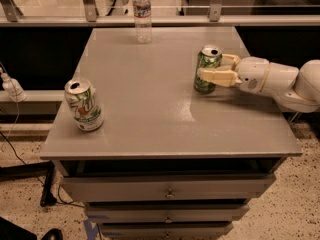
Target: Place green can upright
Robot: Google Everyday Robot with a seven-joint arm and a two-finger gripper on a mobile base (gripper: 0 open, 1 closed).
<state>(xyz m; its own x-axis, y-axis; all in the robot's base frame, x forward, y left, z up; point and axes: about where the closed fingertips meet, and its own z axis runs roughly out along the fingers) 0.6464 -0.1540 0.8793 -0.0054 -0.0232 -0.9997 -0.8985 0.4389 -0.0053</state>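
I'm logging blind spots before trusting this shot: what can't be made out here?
All in the camera view:
- green can: its middle band is covered by the pincer clasping it at the right of the table.
- water bottle: the label is too blurred to read.
- robot arm: cut off by the right edge.

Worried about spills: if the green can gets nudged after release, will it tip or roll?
The green can stands upright on its flat base, gripper jaws around its middle, so likely steady. Tall and narrow: a high nudge might tip it, then roll. Opened top hints it's light.
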